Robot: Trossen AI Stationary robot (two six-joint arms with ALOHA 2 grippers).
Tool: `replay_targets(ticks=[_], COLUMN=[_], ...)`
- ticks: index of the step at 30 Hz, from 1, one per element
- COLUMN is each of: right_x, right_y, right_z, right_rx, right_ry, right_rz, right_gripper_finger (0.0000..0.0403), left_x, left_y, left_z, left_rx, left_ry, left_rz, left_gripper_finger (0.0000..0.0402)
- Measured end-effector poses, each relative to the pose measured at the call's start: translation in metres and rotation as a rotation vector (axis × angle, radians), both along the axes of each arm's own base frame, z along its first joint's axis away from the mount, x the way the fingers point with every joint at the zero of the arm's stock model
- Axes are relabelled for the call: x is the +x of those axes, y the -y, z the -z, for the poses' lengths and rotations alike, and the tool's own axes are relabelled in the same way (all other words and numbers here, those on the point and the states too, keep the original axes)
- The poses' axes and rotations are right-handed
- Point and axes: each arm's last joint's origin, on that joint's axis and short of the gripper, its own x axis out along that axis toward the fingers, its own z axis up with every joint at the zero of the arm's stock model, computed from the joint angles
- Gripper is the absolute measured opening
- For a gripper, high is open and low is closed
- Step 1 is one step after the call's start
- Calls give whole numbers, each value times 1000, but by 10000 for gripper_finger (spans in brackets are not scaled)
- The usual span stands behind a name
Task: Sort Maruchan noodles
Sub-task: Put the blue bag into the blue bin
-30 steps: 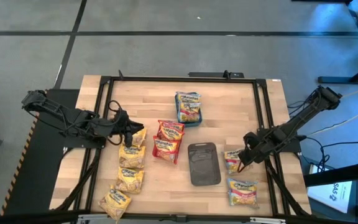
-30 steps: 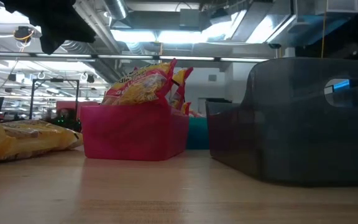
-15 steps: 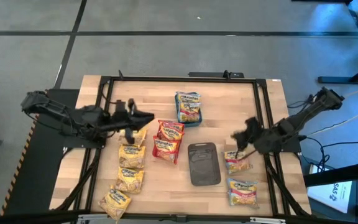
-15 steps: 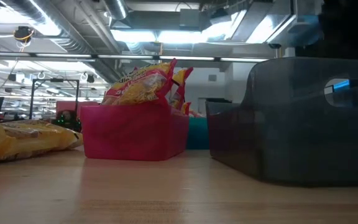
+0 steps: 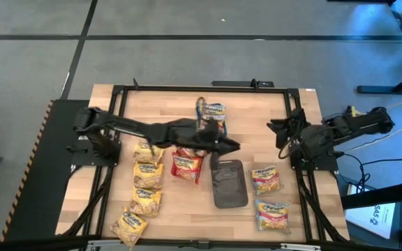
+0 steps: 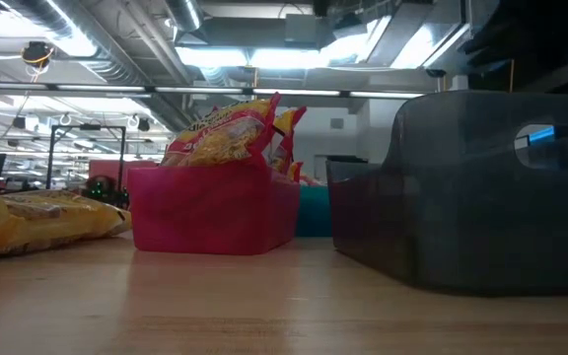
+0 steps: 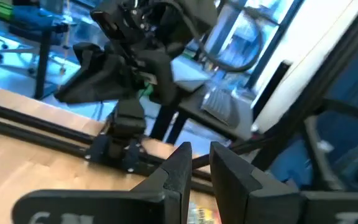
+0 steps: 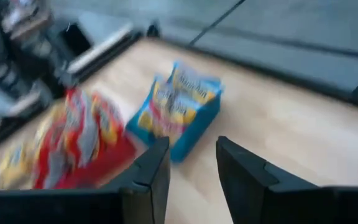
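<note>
Several yellow Maruchan noodles packets [image 5: 147, 176] lie in a row at the table's near left. Red packets [image 5: 185, 166] sit in a pink tray [image 6: 215, 212], and blue-and-pink ones [image 5: 211, 115] in a teal tray [image 8: 197, 127]. Two more blue-and-pink packets [image 5: 265, 180] lie flat at the near right. My left gripper [image 5: 234, 146] reaches level over the table's middle, above the grey tray's [image 5: 229, 183] far end. Its fingers [image 7: 201, 167] stand a narrow gap apart with nothing between. My right gripper [image 5: 279, 132] hangs open and empty [image 8: 191, 165] by the right edge.
A black frame [image 5: 201, 87] runs round the wooden tabletop. The grey tray [image 6: 481, 187] stands tall at the right of the low view, with a yellow packet [image 6: 37, 222] at its left. Bare wood lies along the far edge and between the trays.
My left arm has swung from the yellow packets at the left out over the table's middle, rising and levelling, and carries nothing. My right gripper has lifted off the blue-and-pink packet at the near right and moved toward the far edge. The packet stays flat on the table.
</note>
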Motion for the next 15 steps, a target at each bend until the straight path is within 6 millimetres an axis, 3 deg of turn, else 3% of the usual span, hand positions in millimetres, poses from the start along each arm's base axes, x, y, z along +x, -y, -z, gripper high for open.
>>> replay_targets(ticks=[8, 12, 15], right_x=[-7, -3, 0], right_y=[-4, -7, -11], right_z=[22, 30, 47], right_rx=[149, 186, 222], right_ry=[-315, -414, -511], right_rz=[-168, -211, -265], right_gripper_finger=[129, 129, 129], left_x=[53, 65, 65], left_y=[5, 6, 6], left_z=[9, 13, 16], left_rx=[42, 23, 21], left_ry=[-138, -156, -202], left_rz=[-34, -36, -45], left_gripper_finger=[53, 53, 53])
